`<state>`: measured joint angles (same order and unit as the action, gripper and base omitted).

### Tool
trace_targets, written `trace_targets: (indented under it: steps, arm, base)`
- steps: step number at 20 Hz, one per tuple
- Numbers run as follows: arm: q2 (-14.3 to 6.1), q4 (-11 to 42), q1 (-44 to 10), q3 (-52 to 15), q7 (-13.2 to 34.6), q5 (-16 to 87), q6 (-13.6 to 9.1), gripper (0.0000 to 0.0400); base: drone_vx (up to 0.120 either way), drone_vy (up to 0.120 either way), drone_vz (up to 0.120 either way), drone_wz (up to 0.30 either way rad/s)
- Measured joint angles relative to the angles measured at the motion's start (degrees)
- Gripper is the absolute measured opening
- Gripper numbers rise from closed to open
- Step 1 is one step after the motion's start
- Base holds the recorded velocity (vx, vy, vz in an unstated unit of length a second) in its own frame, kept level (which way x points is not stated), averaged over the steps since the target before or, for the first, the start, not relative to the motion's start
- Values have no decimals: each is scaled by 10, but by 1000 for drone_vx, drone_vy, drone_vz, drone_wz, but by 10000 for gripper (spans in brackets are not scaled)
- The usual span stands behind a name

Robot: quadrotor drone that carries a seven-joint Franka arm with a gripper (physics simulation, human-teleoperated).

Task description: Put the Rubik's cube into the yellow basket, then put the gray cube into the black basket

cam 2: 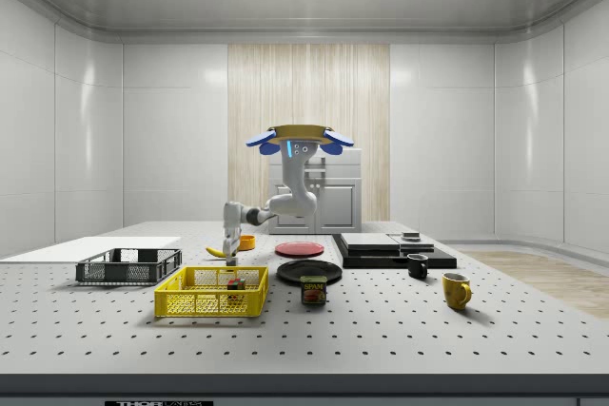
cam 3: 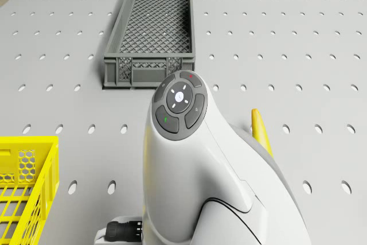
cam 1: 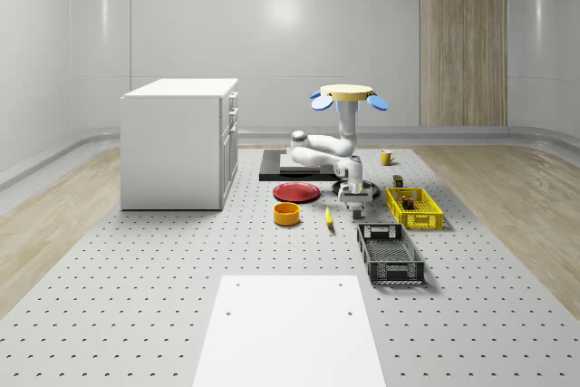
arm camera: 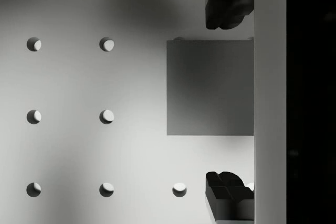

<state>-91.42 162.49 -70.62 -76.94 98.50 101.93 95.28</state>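
Observation:
The gray cube (arm camera: pixel 210 87) lies on the perforated table, square-on between my fingertips (arm camera: pixel 226 6), which stand off both of its sides. My gripper (arm camera: pixel 226 98) is open and hangs straight down over the cube, low above the table (cam 1: pixel 353 195) (cam 2: pixel 229 244). The drone (cam 1: pixel 349 94) hovers off to one side of that spot with the arm bent beneath it. The yellow basket (cam 1: pixel 414 208) (cam 2: pixel 211 292) sits at the whole-scene view's right of the gripper, and the Rubik's cube (cam 1: pixel 410 203) (cam 2: pixel 233 284) lies inside it. Nearer the camera stands the black basket (cam 1: pixel 390 254) (cam 3: pixel 146 70), with nothing in it.
A banana (cam 1: pixel 328 217), an orange bowl (cam 1: pixel 287 214) and a red plate (cam 1: pixel 297 192) lie at the whole-scene view's left of the gripper. A white cabinet (cam 1: pixel 181 142) stands further left. A can (cam 2: pixel 313 290), two mugs (cam 2: pixel 457 290) and a black slab (cam 2: pixel 390 249) sit beyond.

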Motion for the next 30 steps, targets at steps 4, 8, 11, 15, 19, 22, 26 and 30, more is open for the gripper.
trace_targets:
  steps: [4,8,11,15,19,22,26,30]
  arm:
    - [1,-5,-4,21,0,20,6,400]
    - [4,-7,-9,30,4,30,7,400]
    - [6,-8,-14,34,9,33,6,400]
    - [11,-18,-27,33,12,33,4,400]
    - [14,-24,-34,32,13,32,3,400]
    - [15,-27,-37,31,14,32,2,400]
    - [16,-28,-38,31,14,32,1,315]
    - [17,-28,-39,31,14,33,0,274]
  base:
    - [0,0,0,0]
    - [0,0,0,0]
    - [0,0,0,0]
    - [0,0,0,0]
    - [0,0,0,0]
    - [0,0,0,0]
    - [0,0,0,0]
    - [0,0,0,0]
